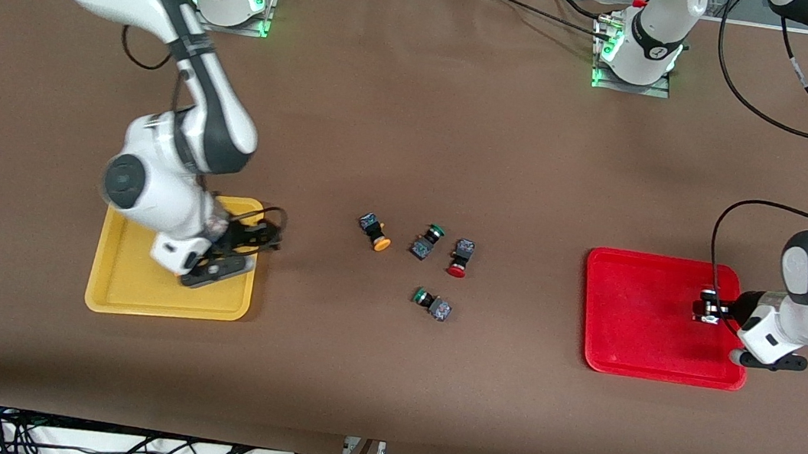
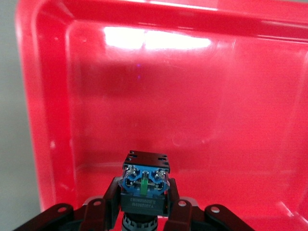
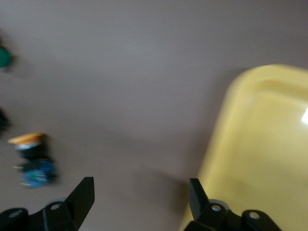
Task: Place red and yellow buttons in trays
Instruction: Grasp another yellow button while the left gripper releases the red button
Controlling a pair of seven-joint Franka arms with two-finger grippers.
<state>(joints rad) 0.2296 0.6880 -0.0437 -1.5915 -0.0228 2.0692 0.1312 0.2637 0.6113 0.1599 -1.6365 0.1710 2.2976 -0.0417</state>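
Note:
My left gripper (image 1: 706,307) is shut on a button with a dark body and blue terminal face (image 2: 144,185). It holds the button just above the red tray (image 1: 638,325), which fills the left wrist view (image 2: 202,96); the cap is hidden. My right gripper (image 1: 270,237) is open and empty over the yellow tray's (image 1: 134,286) edge toward the table's middle, as the right wrist view (image 3: 139,195) shows. A yellow-capped button (image 1: 375,232) and a red-capped button (image 1: 459,258) lie on the table's middle. The yellow one also shows in the right wrist view (image 3: 31,154).
Two green-capped buttons lie among them: one (image 1: 427,241) between the yellow and red ones, one (image 1: 432,304) nearer the front camera. The right arm covers part of the yellow tray (image 3: 264,144).

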